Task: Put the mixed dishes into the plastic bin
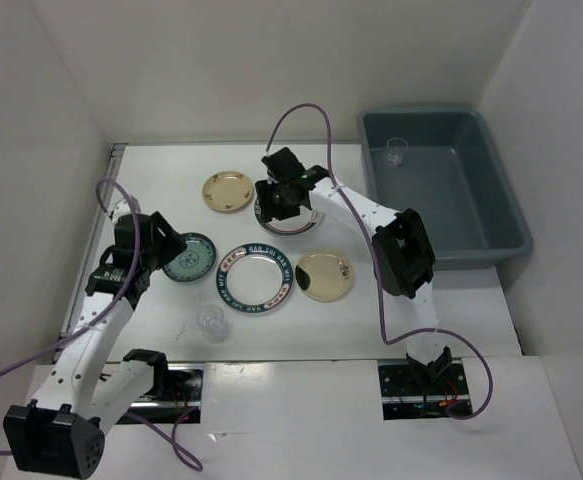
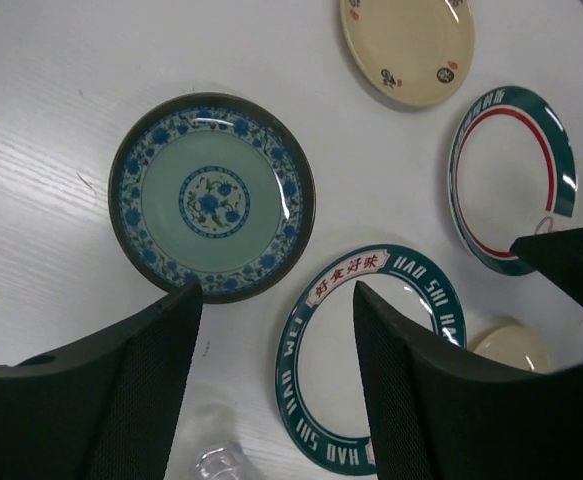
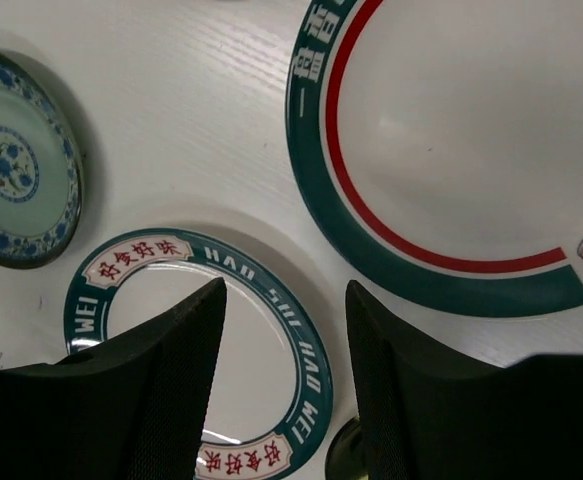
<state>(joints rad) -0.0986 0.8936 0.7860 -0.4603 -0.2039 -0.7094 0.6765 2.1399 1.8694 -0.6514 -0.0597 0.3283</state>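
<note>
The grey-blue plastic bin (image 1: pixel 443 205) stands at the far right with one clear cup (image 1: pixel 396 153) inside. On the table lie a cream plate (image 1: pixel 227 191), a second cream plate (image 1: pixel 325 275), a teal-rimmed white plate (image 1: pixel 258 277), a teal patterned plate (image 1: pixel 193 258) and a clear cup (image 1: pixel 211 322). My right gripper (image 1: pixel 279 198) hovers open over the other teal-and-red rimmed plate (image 3: pixel 451 140). My left gripper (image 1: pixel 163 248) hovers open just left of the patterned plate (image 2: pixel 211 195). Both grippers (image 2: pixel 276 300) (image 3: pixel 284 295) are empty.
White walls enclose the table on the left, back and right. A purple cable (image 1: pixel 306 110) loops above the right arm. The bin's near rim (image 1: pixel 471 258) sits close to the right arm's elbow (image 1: pixel 403 255).
</note>
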